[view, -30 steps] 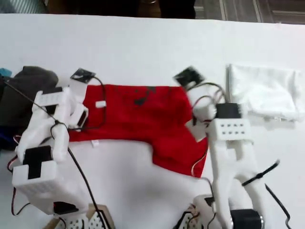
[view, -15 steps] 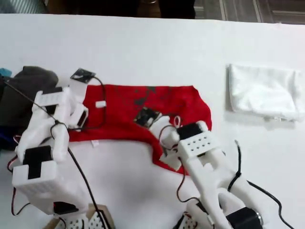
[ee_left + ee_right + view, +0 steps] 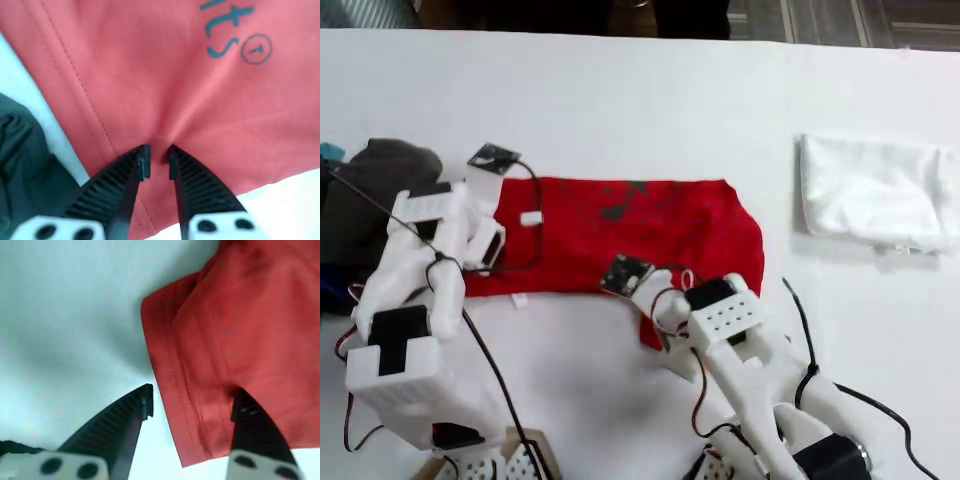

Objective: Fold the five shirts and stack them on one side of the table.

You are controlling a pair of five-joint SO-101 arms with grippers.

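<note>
The red shirt (image 3: 670, 235) is lying spread across the middle of the high view, part-way folded into a wide band, with one flap hanging down toward the lower centre of the frame. At the far left edge a heap of dark shirts (image 3: 375, 185) is waiting on the white surface (image 3: 620, 100), probably parked there so the working area is kept free. Just right of that heap, the left claw (image 3: 156, 162) is pressing down on the left end of the red shirt with its jaws drawn narrow, pinching a small pucker of cloth from which creases are fanning out; it appears to be anchoring that end so the garment is not sliding while the other end is being worked. Lower centre, the right claw (image 3: 192, 410) is hanging spread wide over the stitched hem of the loose flap, one finger over bare surface and the other over red cloth, seemingly lining up to grasp that corner for the next fold. At the upper right a white shirt (image 3: 875, 195) is resting already folded, well apart, likely marking the stacking side.
</note>
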